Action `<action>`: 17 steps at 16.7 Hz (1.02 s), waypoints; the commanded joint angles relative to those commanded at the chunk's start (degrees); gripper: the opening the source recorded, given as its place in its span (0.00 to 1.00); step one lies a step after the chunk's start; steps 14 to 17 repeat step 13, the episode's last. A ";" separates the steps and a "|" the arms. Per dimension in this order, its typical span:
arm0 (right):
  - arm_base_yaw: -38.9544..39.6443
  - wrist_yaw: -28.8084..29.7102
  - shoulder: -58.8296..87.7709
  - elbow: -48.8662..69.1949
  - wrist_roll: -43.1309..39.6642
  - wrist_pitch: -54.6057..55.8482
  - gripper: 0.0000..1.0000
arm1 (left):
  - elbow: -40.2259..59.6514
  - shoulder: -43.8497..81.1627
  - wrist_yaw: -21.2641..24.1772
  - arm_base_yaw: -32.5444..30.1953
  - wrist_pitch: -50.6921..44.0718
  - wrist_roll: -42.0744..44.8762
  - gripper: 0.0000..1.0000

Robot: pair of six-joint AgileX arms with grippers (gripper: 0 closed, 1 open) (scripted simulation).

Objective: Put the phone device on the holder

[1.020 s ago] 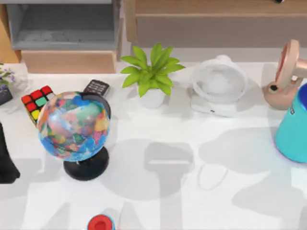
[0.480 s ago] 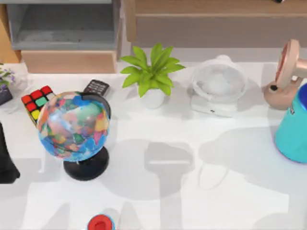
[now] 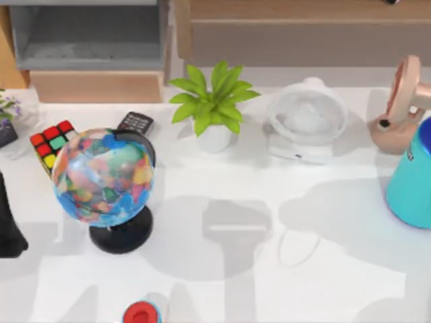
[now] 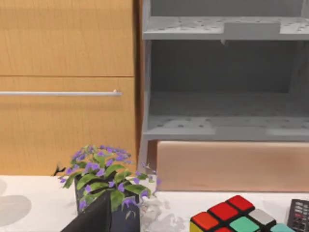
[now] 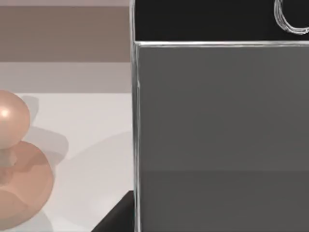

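One phone device (image 5: 217,121) is close before my right wrist camera, its grey screen facing the lens and its one round button (image 5: 292,14) at one end. One pink holder (image 5: 19,164) sits on the white table (image 5: 91,125) nearby.

I cannot tell whether my right gripper (image 5: 116,215) or my left gripper (image 4: 94,217) is apart or together.

In the top view:
- **Left edge:** one left arm (image 3: 8,222).
- **Left:** one globe (image 3: 103,176), one colour cube (image 3: 52,140) and one keypad device (image 3: 136,122).
- **Upper centre:** one green plant (image 3: 212,101) and one white fan (image 3: 306,121).
- **Upper right:** the holder.
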 joint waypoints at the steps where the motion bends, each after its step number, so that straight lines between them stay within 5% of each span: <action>1: 0.00 0.00 0.00 0.00 0.00 0.00 0.53 | 0.00 0.00 0.00 0.00 0.00 0.00 1.00; 7: 0.00 0.00 0.00 0.00 0.00 0.00 0.98 | 0.00 0.00 0.00 0.00 0.00 0.00 1.00; 17: 0.00 0.00 0.00 0.00 0.00 0.00 1.00 | 0.00 0.00 0.00 0.00 0.00 0.00 1.00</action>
